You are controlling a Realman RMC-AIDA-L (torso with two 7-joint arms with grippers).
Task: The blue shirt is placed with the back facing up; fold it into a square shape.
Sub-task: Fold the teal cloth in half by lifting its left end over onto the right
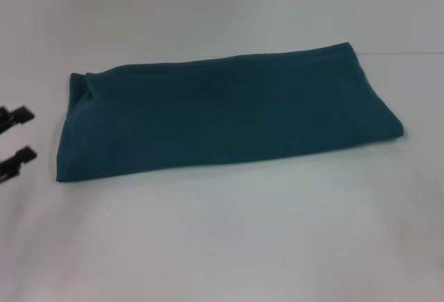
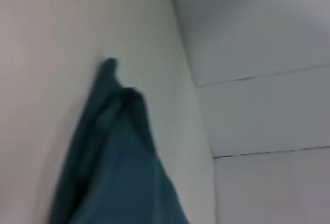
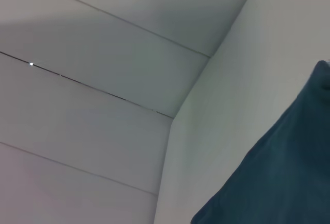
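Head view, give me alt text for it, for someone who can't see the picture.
A dark teal-blue shirt lies folded into a long band across a white table, no lettering showing. The left hand sits open at the table's left edge, apart from the cloth; the right hand is out of view.

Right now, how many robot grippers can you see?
1. The left gripper sits at the table's left edge, beside the blue shirt, open and empty. The right gripper is out of view.
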